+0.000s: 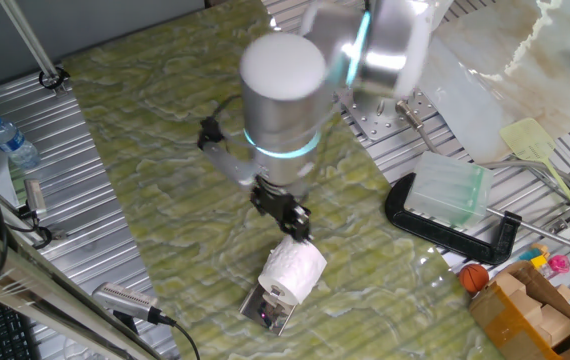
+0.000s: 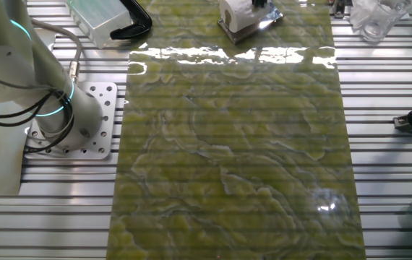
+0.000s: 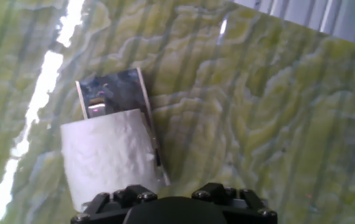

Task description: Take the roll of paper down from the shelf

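Hand [image 1: 293,226] just above roll of paper [image 1: 293,270] on shelf [image 1: 268,309], grip state unclear.

Soft white paper on the roll of paper [image 3: 106,152], matt, faintly embossed, with a slightly fuzzy edge. Under it and jutting out beyond it, polished metal on the shelf [image 3: 112,90], mirror-bright, catching a small pink glint. Around the shelf, a glossy green-and-yellow marbled mat [image 1: 165,180], smooth, throwing back white streaks of light. Beside the mat, ribbed bare aluminium on the table [image 2: 394,188], satin and grooved. Right of the shelf in one fixed view, frosted translucent plastic on a box [image 1: 449,189], held in a matt black clamp [image 1: 455,232]. Farther right, plain brown cardboard [image 1: 530,315], dull and rough-edged.
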Controlling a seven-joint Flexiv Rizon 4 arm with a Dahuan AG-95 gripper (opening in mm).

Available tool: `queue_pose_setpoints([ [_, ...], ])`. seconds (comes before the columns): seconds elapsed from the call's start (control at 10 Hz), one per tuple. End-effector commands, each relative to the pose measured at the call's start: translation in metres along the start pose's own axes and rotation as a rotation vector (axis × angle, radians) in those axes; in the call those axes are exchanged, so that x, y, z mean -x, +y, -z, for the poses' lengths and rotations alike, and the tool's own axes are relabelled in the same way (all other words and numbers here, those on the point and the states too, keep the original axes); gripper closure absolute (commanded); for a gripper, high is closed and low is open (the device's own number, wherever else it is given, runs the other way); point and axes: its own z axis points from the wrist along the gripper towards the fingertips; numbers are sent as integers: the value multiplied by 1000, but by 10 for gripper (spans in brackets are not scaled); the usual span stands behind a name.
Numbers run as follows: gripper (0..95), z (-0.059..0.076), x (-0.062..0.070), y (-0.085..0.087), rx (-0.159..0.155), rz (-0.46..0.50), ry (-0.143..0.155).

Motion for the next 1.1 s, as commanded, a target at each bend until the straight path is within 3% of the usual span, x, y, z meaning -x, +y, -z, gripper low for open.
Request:
queue_pose_setpoints([
  [0.1,190,6,-4,32,-10,-22,7],
  [0.4,190,-7,-10,49,-30,32,4],
  [0.6,190,-16,-9,47,-59,30,4],
  [0.9,190,-34,-3,34,-73,74,-34],
  [1.1,190,-36,4,27,-69,77,-22],
])
